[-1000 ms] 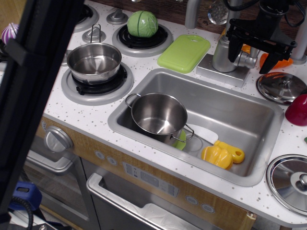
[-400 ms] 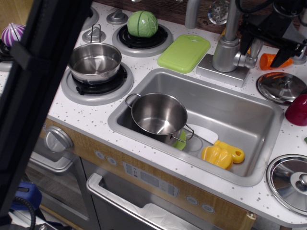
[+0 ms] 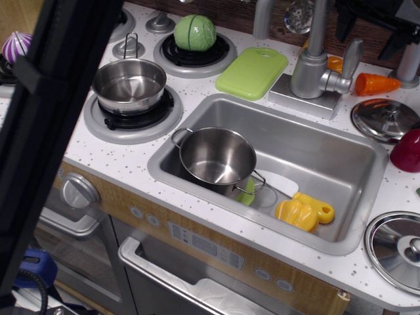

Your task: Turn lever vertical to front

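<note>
Lever (image 3: 352, 59) stands upright on its stub at the right of the tap body (image 3: 310, 73), untouched and not turned frontward, while the gripper (image 3: 377, 26) hangs above-right, clear of it, mostly cropped; jaw state cannot be told.

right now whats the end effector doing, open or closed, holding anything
end effector: mostly cut off at the top edge, cannot tell open or closed; holding nothing visible, clear of the lever.
</note>
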Tool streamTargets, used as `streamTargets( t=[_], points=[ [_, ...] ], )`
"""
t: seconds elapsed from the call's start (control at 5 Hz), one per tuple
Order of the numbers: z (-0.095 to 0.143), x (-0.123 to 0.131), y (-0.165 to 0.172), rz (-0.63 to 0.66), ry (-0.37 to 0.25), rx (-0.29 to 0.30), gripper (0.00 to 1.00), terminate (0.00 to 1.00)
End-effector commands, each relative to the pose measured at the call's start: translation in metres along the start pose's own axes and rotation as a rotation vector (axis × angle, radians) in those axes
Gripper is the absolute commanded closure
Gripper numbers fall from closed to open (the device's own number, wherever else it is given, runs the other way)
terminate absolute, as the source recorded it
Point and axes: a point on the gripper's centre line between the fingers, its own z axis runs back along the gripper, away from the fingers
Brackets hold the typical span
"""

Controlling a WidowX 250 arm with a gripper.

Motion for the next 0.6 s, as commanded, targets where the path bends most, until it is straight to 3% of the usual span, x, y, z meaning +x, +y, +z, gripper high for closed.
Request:
streamTargets(
  t=[0.0,0.2,0.4],
  points=[
    [0.0168,0.0196,0.0146,0.004,-0.084,0.002,0.00,0.00],
    [0.0098,0.0180,0.0184,0.009,-0.087,-0.005,0.00,0.00],
    [0.0075,0.0153,0.0184,0.023,-0.078,-0.012,1.00,0.00]
  ],
)
